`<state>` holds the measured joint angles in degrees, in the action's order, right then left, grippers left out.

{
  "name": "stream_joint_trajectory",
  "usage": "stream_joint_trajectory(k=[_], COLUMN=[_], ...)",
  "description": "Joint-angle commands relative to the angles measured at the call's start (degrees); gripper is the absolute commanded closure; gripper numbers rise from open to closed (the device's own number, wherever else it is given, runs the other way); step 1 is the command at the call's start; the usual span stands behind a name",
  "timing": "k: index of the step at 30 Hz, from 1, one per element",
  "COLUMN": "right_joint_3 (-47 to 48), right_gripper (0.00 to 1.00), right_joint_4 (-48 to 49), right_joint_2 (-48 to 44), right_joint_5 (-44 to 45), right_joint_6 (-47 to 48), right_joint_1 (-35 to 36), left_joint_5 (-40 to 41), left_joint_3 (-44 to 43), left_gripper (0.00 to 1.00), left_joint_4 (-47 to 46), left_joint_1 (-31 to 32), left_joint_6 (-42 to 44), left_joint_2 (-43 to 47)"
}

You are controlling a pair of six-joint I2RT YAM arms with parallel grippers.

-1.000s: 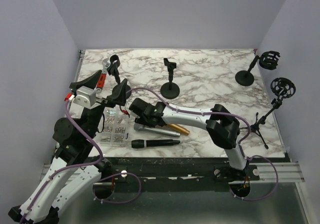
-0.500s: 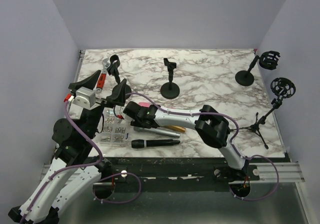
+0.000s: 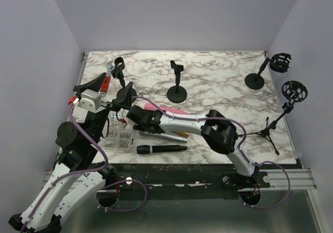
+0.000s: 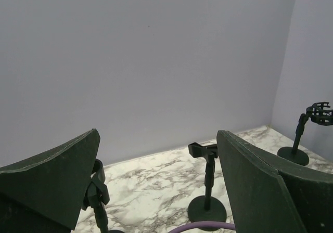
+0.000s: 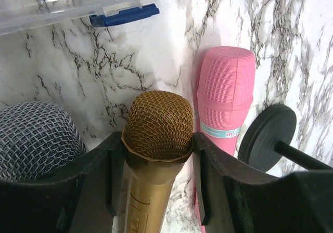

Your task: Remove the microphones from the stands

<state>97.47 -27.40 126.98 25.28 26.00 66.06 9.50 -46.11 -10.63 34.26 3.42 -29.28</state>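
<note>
My right gripper (image 5: 156, 139) is shut on a gold microphone (image 5: 156, 126), both pads pressing just below its mesh head, low over the table's left part (image 3: 136, 116). A pink microphone (image 5: 223, 95) lies right beside it on the marble, also seen in the top view (image 3: 165, 109). A silver mesh-headed microphone (image 5: 34, 139) is on the other side. The nearest stand (image 3: 118, 69) has its round base (image 5: 268, 137) close to the right finger, and its clip holds nothing. My left gripper (image 4: 156, 139) hangs open and raised at the left (image 3: 106, 90), nothing between its fingers.
A black microphone (image 3: 161, 149) lies near the front edge. A clear parts box (image 3: 117, 135) sits by the left arm, a red-handled wrench (image 3: 106, 78) behind it. Other stands: centre (image 3: 177, 82), back right (image 3: 257, 77), and a tripod stand (image 3: 278, 121) at the right edge.
The right arm has swung left, carrying the gold microphone with it. The pink microphone, hidden behind the arm before, now shows. The left arm has barely moved.
</note>
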Motion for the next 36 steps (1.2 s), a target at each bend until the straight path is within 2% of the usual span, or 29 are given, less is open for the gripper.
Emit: stream_joint_trajectory(k=[1,11,22,29,36], right_joint_3=[-0.7,-1.2,-1.8,-4.0,-15.2], right_gripper=[0.46,0.27,0.18,0.13,0.09], right_joint_4=[3.2,4.9,6.1,7.4,12.9], right_joint_2=[1.0,0.0,-5.4,-11.5,-19.9], right_joint_5=[1.8,1.4,7.1,10.3,10.7], right_joint_6=[0.8,1.2,-0.2,-4.8,-9.4], right_joint_1=[0.6,0.6,0.5,0.6,0.6], left_joint_5=[0.2,-0.4,-1.2,-1.8,-2.3], left_joint_3=[-1.0,-1.2,-1.4,-1.6,-1.8], left_gripper=[0.01,0.01,0.01,0.01,0.01], left_joint_4=[-0.3,0.0,0.3,0.5,0.9], left_joint_1=[0.3,0.3,0.3,0.3,0.2], left_joint_6=[0.0,-0.5,-1.2,-1.9,-2.5], left_joint_2=[-0.8,-1.5,-2.3,-2.7,-2.8])
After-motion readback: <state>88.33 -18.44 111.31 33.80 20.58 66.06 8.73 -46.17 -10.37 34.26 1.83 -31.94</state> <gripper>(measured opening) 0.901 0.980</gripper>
